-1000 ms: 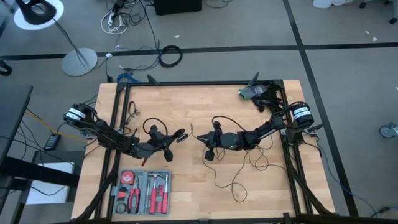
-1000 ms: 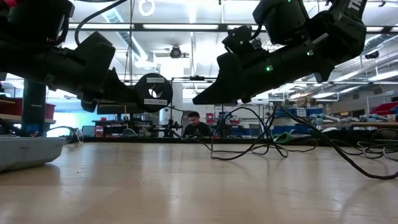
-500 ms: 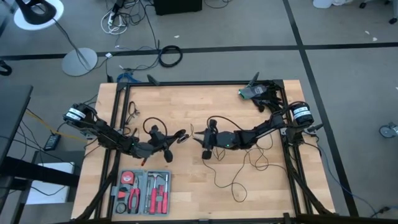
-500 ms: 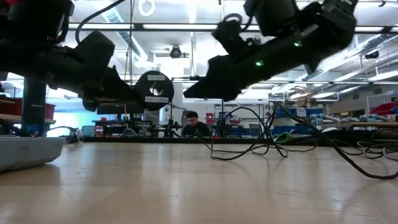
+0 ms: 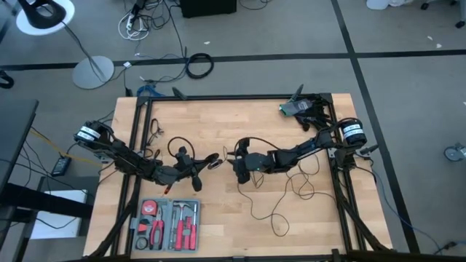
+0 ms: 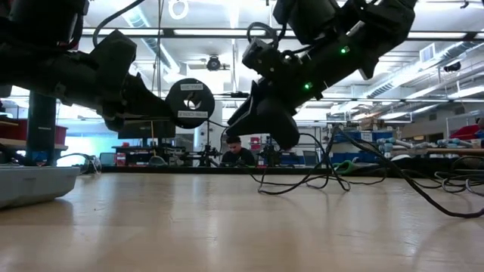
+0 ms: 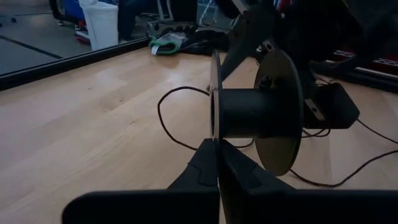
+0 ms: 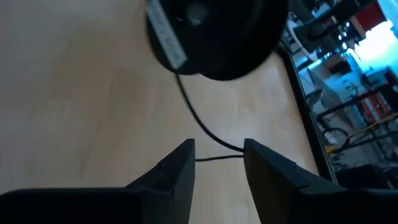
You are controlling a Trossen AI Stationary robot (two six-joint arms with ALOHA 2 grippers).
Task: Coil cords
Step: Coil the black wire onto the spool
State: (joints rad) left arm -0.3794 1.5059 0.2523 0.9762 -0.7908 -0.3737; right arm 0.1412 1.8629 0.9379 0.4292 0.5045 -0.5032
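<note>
the cord (image 5: 287,191) lies in loose black loops on the right half of the table (image 5: 240,116), with one thin strand running up to the spool (image 7: 255,118), a small black reel with two round flanges. the spool is held above the wood near the table's middle, its axis level, as the low view (image 6: 190,103) shows it clear of the surface. the left hand (image 5: 206,161) is clenched on one flange; in the left wrist view its two fingers (image 7: 208,171) meet on the thin rim of that disc. a length of cord curls on the wood just behind the spool (image 7: 171,121).

the right hand (image 5: 237,166) sits just beside the spool, facing it across a small gap, tilted down toward the table in the low view (image 6: 265,125). its fingers (image 8: 177,171) stand apart, released, and a strand of cord (image 8: 205,140) hangs above the wood between and beyond them, leading to the spool (image 8: 211,34).

a tool tray (image 5: 169,224) with red-handled tools rests near the front left edge of the table. a green and dark object (image 5: 297,108) sits at the far right corner. in the low view a person (image 6: 236,151) is seated in the room behind the table.
</note>
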